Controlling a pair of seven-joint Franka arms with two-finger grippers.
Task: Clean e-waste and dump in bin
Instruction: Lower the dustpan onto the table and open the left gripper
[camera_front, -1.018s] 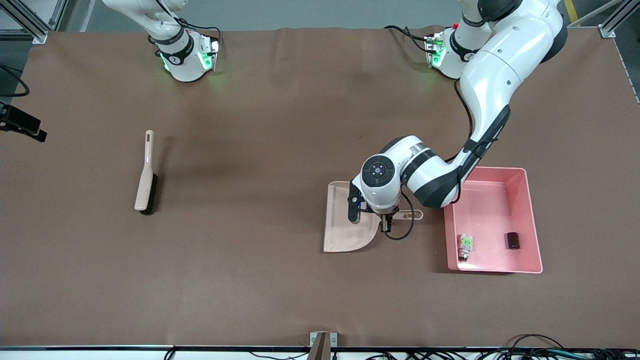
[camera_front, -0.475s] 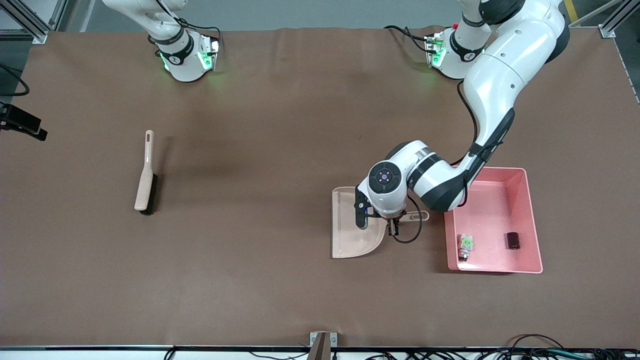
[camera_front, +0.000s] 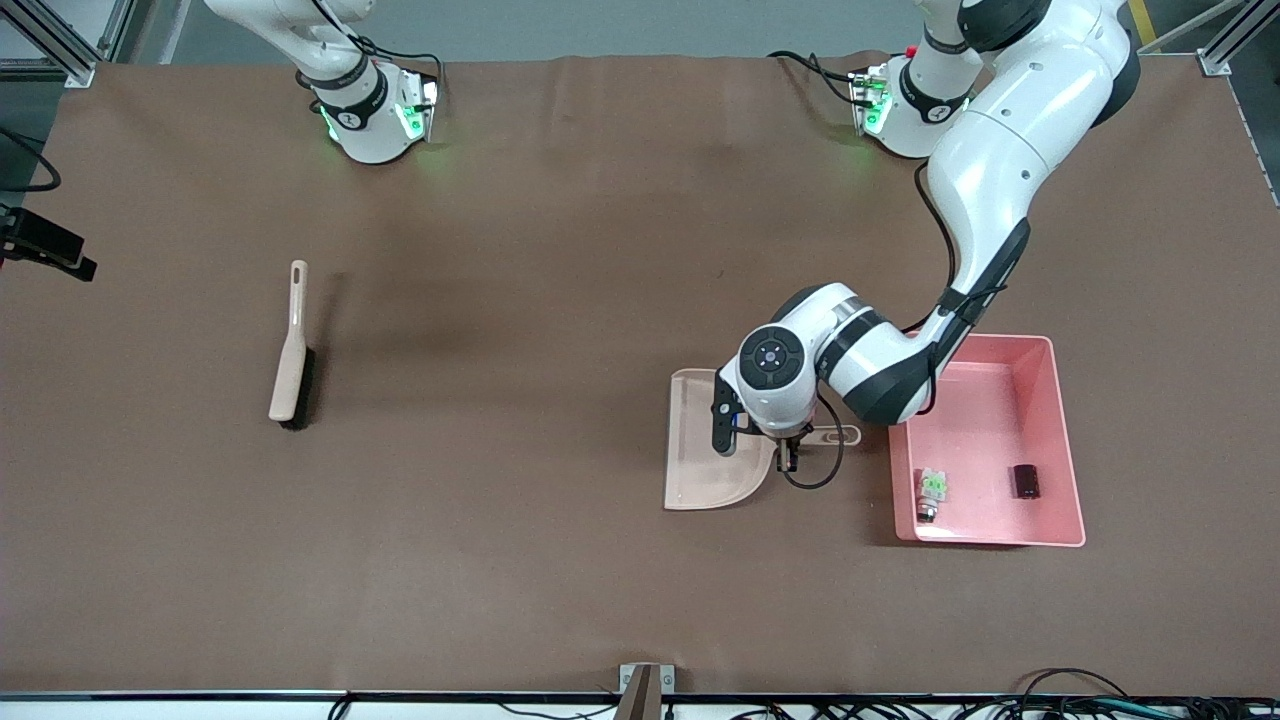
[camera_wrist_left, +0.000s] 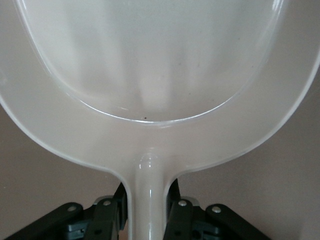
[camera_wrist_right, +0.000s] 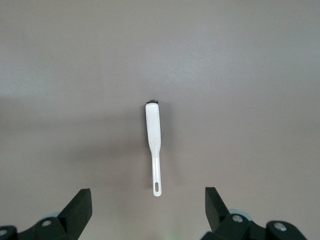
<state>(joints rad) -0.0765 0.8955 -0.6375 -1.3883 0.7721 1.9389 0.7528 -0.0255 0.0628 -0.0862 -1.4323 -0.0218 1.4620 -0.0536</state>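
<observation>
Both e-waste parts (camera_front: 932, 484) are found deposited in the bin (camera_front: 1050, 360); the dustpan (camera_front: 705, 455) is held clamped by the left gripper (camera_front: 790, 440), the right gripper (camera_wrist_right: 148, 210) spread above the brush (camera_front: 290, 360).

Clearly a robotics lab, not a home. Two white arms bolted on a wide surface (camera_front: 560, 560) under brown cloth, their bases (camera_front: 375, 120) lit green. Aluminium frame posts (camera_front: 45, 40) standing at the corners near those bases. Loose black cables (camera_front: 1060, 690) running along the edge farthest from the bases.
</observation>
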